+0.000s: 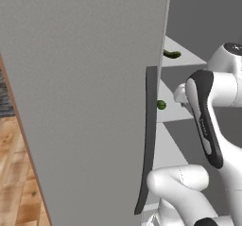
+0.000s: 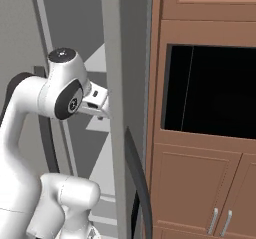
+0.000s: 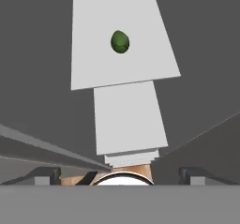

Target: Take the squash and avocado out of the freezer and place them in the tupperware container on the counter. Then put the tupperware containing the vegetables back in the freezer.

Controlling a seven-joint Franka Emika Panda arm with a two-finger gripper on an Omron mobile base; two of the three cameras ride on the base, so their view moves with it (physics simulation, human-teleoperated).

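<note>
**A:** Your hand (image 3: 120, 174) is spread wide with nothing between the tips, and it's looking down into the open freezer (image 1: 85, 102). The avocado (image 3: 120, 41) sits alone on a pale shelf (image 3: 93, 54), well ahead of the tips and slightly above centre in the hand view.

**B:** And the squash (image 1: 172, 54)?

**A:** One shelf higher, seen past the door's edge in the left base view. The avocado is the nearer pick, I'd judge, so take it first.

**B:** How should you go in?

**A:** Keep the avocado centred between the tips as you reach. It's rounded and will likely roll if one tip nudges it first, so straddle it evenly, then close. Mind the door's edge beside your wrist in the right base view; you're working close to it. Lift clear of the shelf before drawing back.
</note>
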